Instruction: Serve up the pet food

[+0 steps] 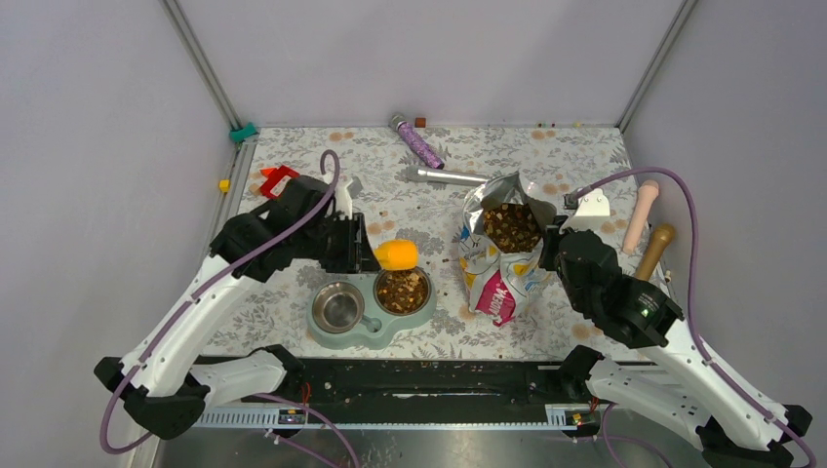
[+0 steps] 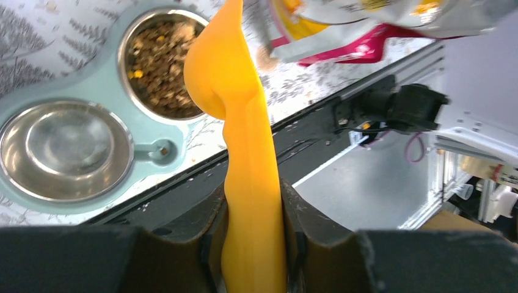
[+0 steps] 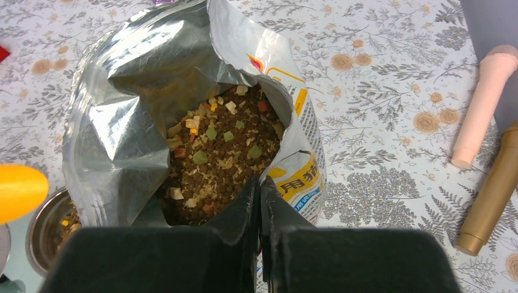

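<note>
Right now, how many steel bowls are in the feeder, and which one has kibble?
2. The empty bowl sits on the robot's left side of the pale green feeder; the second bowl, by the orange scoop, holds kibble. None seems hidden.

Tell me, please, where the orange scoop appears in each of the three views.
Top view: the scoop sits at the centre, just above the filled bowl.
Left wrist: the scoop runs up the middle from the left hand, over that bowl.
Right wrist: only the tip of the scoop shows, at the left edge beside the bag.
Shared landmark: the filled bowl, visible in all three.
</note>
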Robot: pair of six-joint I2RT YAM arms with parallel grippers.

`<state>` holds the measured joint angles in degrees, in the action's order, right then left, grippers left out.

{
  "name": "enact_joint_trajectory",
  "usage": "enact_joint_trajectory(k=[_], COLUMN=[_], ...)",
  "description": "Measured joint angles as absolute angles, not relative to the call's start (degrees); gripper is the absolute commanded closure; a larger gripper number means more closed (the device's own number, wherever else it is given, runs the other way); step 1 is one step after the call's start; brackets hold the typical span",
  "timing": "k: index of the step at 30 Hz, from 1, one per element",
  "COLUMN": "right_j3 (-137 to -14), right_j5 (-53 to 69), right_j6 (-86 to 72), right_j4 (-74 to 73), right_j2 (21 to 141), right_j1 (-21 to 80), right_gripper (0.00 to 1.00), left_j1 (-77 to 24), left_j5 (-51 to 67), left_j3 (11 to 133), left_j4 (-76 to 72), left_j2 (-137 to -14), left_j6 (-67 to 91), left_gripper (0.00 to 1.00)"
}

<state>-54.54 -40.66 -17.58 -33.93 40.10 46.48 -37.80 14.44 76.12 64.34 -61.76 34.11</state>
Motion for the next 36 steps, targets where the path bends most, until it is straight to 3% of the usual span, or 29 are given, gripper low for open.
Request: enact_joint_trajectory(k=[9, 19, 28, 36], right_j3=[-54.6, -54.5, -54.6, -55.5], right_j5=[-37.1, -33.5, -31.4, -21.1], right_j6=[-17.6, -17.6, -17.0, -15.5], right_j4=[-33.9, -33.9, -33.4, -30.6], right_j2=[39.6, 39.1, 40.2, 45.5], right_j1=[46.4, 46.1, 46.1, 46.1], right_gripper=[1.00, 1.00, 1.00, 1.00], left_j1=[-37.8, -40.6, -43.5, -49.6], left_j5=[25.6, 34.8, 26.8, 13.8], left_j3=[91.1, 112.6, 120.0, 131.8], left_j4=[57.0, 58.0, 72.1, 80.2], left_j2=[-64.2, -84.6, -96.9, -108.2], left_j6=[37.1, 39.8, 39.6, 38.4], left_gripper=[1.00, 1.00, 1.00, 1.00])
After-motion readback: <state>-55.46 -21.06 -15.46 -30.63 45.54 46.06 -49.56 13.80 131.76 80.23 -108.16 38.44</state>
